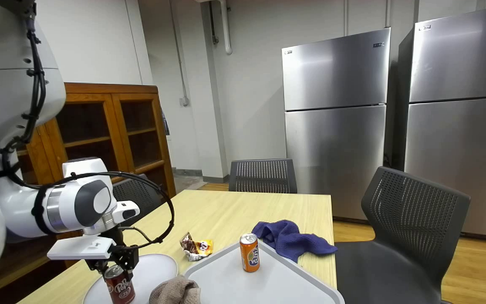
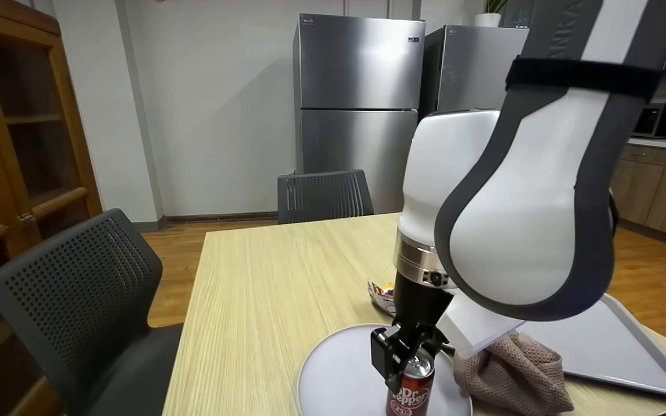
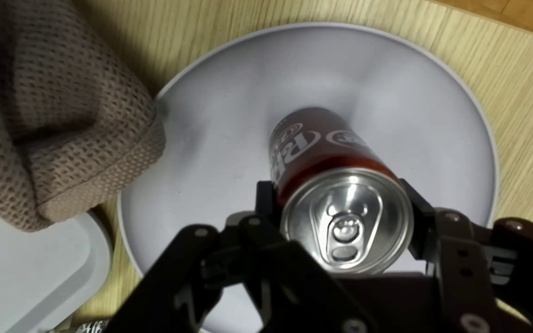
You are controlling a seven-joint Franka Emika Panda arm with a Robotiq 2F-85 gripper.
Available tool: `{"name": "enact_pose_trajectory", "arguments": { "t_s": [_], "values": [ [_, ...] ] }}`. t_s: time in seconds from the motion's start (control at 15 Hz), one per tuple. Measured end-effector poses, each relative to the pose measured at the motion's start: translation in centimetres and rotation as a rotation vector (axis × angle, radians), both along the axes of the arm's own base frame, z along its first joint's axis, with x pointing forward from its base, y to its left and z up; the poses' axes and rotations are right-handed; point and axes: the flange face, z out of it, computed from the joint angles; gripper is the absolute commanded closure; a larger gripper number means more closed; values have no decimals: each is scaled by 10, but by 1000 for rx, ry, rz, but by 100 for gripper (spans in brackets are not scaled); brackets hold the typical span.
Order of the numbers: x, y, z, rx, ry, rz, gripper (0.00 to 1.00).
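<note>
You have the claw holding a red soda can near its top, gripping from both sides; the wrist view shows the ring-pull end facing up between the jaws. Directly below the claw you have a grey plate, and the can shows inside its rim; whether the base touches it, you cannot tell from these views. Beside the claw, a brown cloth lies bunched, overlapping the rims of the plate and a grey tray in the wrist view. On the tray, past the cloth and well apart from the claw, you see an orange can, upright. Nearer the claw than that can, a crumpled wrapper lies on the counter, just beyond the plate. Farthest of these from the claw, you find a blue cloth by the tray's edge.
</note>
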Motion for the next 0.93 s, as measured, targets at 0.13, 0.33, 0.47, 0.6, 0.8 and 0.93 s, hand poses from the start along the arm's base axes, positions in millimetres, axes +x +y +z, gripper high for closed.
{"name": "enact_pose_trajectory", "arguments": {
  "t_s": [0.13,0.33,0.47,0.6,0.8,0.93],
  "values": [
    [0,2,2,5,-5,-1,62],
    [5,6,14,29,-26,-14,62],
    [13,4,29,45,-52,-31,62],
    [21,-1,45,52,-72,-51,62],
    [35,-18,68,55,-99,-97,62],
    [43,-30,81,55,-110,-130,62]
  ]
}}
